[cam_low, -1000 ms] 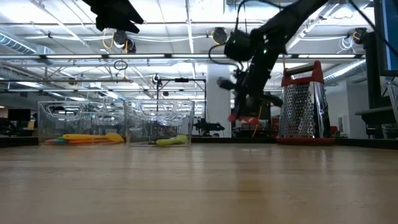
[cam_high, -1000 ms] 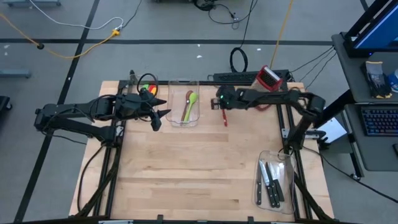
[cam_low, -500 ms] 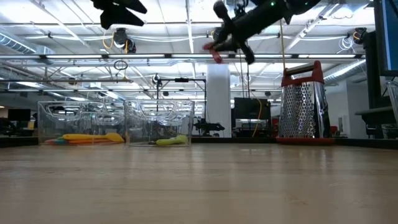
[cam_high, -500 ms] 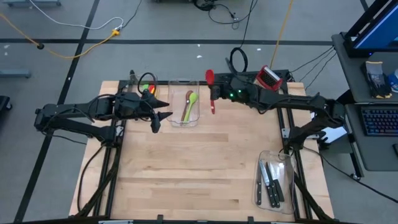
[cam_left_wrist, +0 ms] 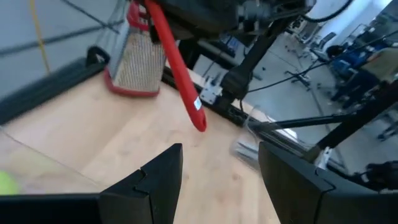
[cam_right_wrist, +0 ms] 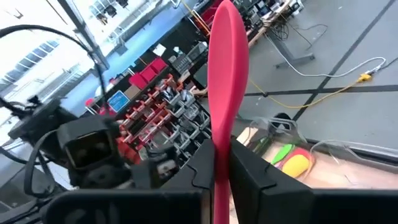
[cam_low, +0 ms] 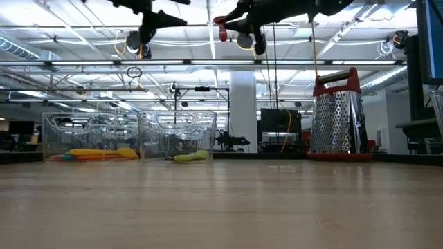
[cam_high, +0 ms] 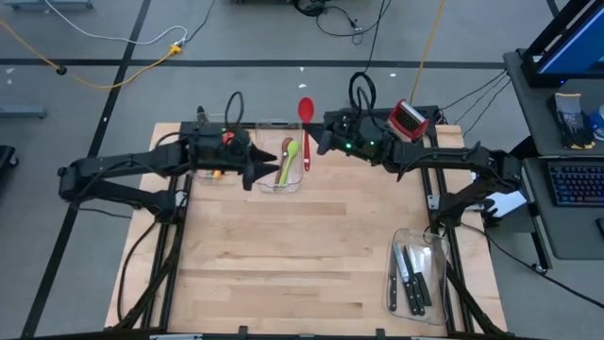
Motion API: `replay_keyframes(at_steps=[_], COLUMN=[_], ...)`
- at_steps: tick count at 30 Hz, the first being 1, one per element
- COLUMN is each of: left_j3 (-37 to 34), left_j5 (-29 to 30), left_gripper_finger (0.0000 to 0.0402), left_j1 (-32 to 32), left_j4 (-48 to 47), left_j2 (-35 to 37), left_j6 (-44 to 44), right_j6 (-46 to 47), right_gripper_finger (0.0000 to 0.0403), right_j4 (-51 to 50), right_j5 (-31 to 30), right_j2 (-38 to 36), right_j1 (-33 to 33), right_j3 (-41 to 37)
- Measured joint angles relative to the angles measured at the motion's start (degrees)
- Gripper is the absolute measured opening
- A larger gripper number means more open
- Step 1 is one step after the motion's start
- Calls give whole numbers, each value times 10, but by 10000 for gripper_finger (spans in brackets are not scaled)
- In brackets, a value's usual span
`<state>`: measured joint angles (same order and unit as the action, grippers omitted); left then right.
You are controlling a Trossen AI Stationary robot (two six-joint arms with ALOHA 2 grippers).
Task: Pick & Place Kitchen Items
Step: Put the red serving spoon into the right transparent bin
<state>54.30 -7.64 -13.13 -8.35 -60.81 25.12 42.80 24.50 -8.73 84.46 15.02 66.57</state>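
Note:
My right gripper (cam_high: 315, 142) is shut on a red spoon (cam_high: 305, 113), high above the table's far middle; the spoon also shows in the low view (cam_low: 221, 29). My left gripper (cam_high: 261, 164) is open and empty in the air, just left of the spoon, over the near left corner of a clear bin (cam_high: 279, 126). In the left wrist view, the spoon's handle (cam_left_wrist: 180, 68) crosses in front of the open gripper (cam_left_wrist: 221, 168). A green spoon (cam_high: 291, 153) lies in that bin. My right gripper pinches the red spoon's handle (cam_right_wrist: 222, 146) between its two fingers, about halfway along the spoon. The fingers come from the table's right and lie across the handle. The spoon is lifted clear and roughly level, its bowl (cam_right_wrist: 227, 56) toward the far edge.
A second clear bin with yellow and orange utensils (cam_low: 97, 153) stands left of the first, partly under my left arm. A red-and-silver box grater (cam_high: 408, 117) stands at the far right. A clear bin of black-handled knives (cam_high: 413, 276) sits at the near right. Bare wood lies between.
My right gripper has risen and gone toward the table's left and far edge with the red spoon. The spoon has stayed roughly level, bowl toward the far edge. My left gripper has moved right, toward the middle bin.

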Motion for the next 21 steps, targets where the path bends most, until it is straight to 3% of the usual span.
replay_keyframes(at_steps=[7,21], left_j3=[0,0], left_j5=[-74,-136], left_gripper_finger=[214,214], left_j1=[-33,-72], left_j4=[107,229], left_j2=[-71,-153], left_j6=[63,146], right_j6=[-1,15], right_gripper_finger=[17,17], right_j4=[5,5], right_j5=[7,31], right_j2=[0,1], right_j1=[-5,-5], right_j3=[0,0])
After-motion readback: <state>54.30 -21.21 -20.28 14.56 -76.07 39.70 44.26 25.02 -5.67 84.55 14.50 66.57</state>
